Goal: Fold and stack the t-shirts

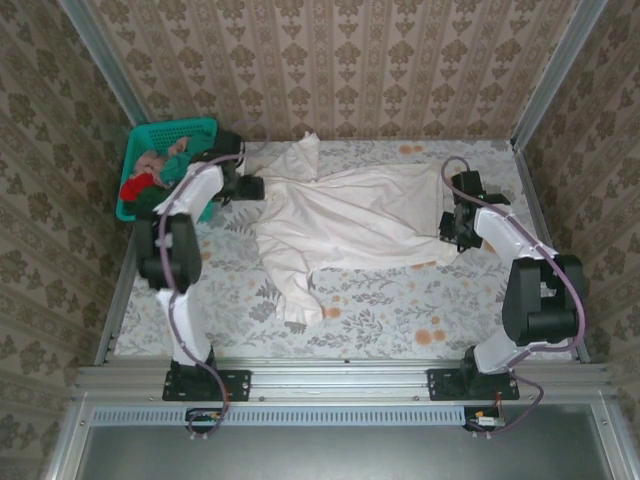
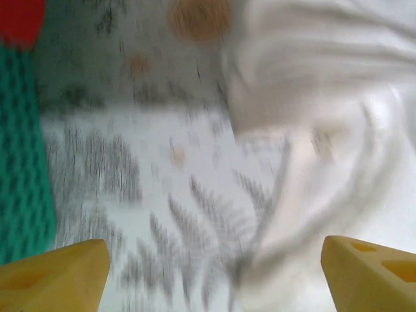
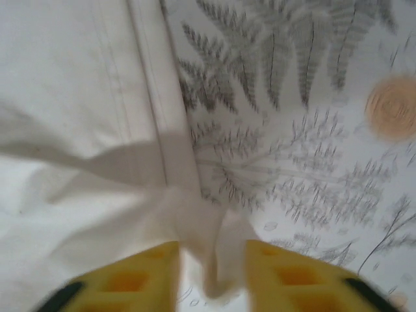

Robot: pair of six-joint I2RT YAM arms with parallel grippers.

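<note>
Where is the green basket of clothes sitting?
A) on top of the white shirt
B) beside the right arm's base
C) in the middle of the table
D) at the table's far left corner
D: the top view shows the green basket in the far left corner of the table, apart from the white t-shirt spread across the middle.

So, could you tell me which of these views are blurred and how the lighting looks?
Left wrist view: heavy motion blur, shirt and basket smeared. Right wrist view: fern print on the tablecloth crisp, shirt nearest the lens slightly soft. Top external view: sharp except for the motion-blurred left arm, evenly lit, no glare, only faint shadows along the shirt's edges.
</note>
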